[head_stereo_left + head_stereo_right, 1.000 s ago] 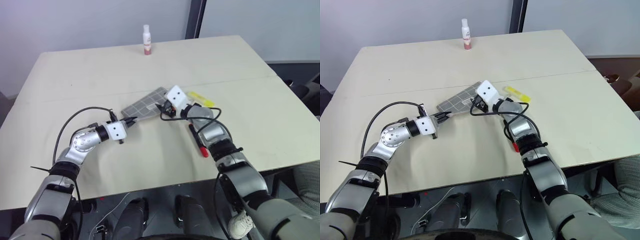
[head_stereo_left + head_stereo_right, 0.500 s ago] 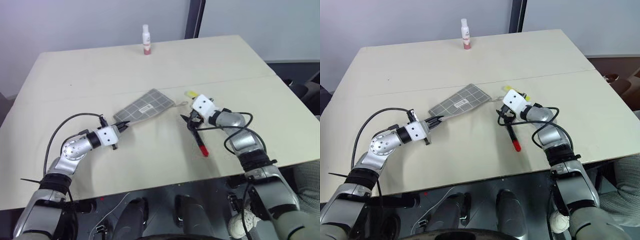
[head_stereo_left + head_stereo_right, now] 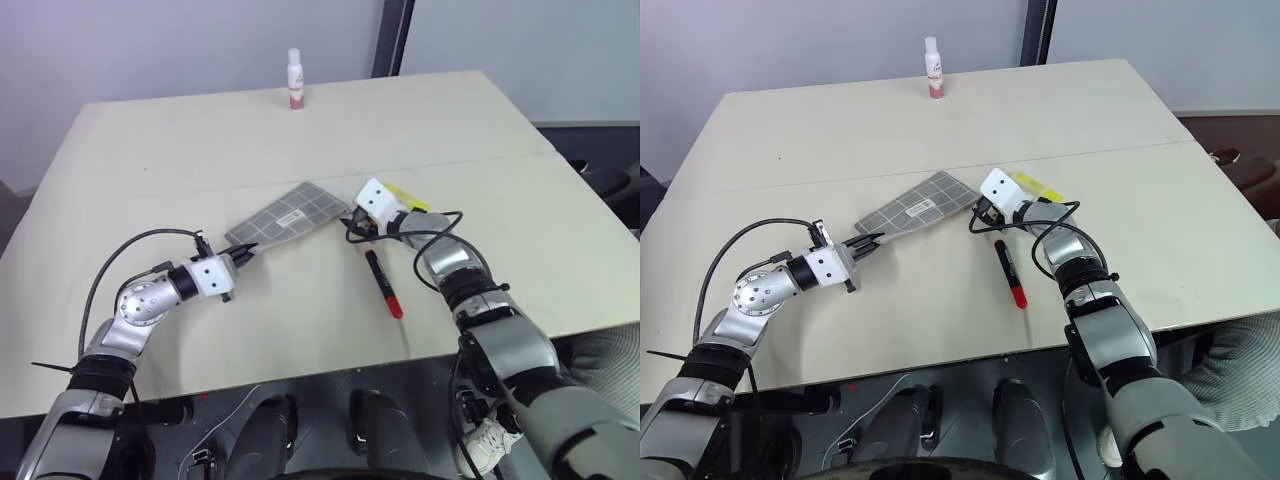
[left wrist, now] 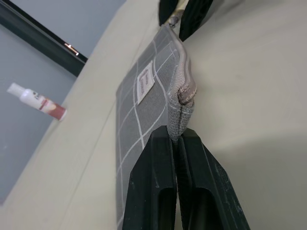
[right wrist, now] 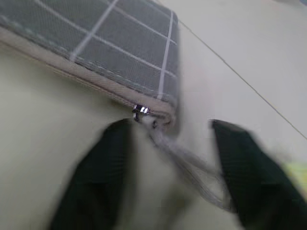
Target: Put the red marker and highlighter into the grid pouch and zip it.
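One grid pouch (image 3: 290,213) lies mid-worktop (image 3: 180,150), its near corner pinched tight in the left gripper (image 4: 179,143). Right gripper (image 5: 168,139), fingers apart, straddles the zipper pull (image 5: 140,111). It looks best to clamp squarely on that pull, then draw along the zip line while the left anchors.

Even, diffuse light falls from above; the tabletop (image 3: 200,150) is bright with soft, faint shadows and no glare. Both head views are sharp. The right wrist view is blurred, its black fingers (image 5: 96,182) smeared; the left wrist view stays crisp
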